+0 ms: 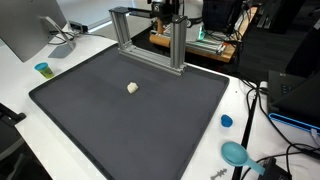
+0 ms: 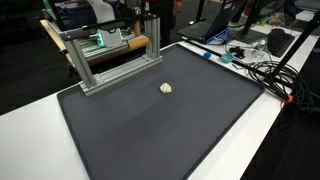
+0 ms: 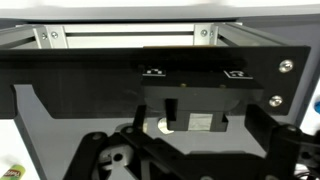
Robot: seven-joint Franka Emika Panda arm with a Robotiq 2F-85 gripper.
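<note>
A small white lump (image 1: pixel 132 87) lies alone near the middle of the black mat (image 1: pixel 110 120); it shows in both exterior views (image 2: pixel 166 87). The arm stands behind the aluminium frame (image 1: pixel 150 40) at the mat's far edge, with only its lower part in view (image 1: pixel 166 10). In the wrist view my gripper (image 3: pixel 195 155) is high above the mat. Its dark fingers spread to the left and right of the picture, with a black block between them. The white lump (image 3: pixel 163 127) shows below, partly hidden by a black bracket (image 3: pixel 180 80). The frame (image 3: pixel 120 35) runs across the top.
On the white table around the mat are a teal cup (image 1: pixel 42 69), a blue cap (image 1: pixel 226 121), a teal scoop-like tool (image 1: pixel 236 153) and a monitor (image 1: pixel 25 30). Cables (image 2: pixel 262 68) and laptops crowd one side of the table. A wooden board with green parts (image 2: pixel 110 42) sits behind the frame.
</note>
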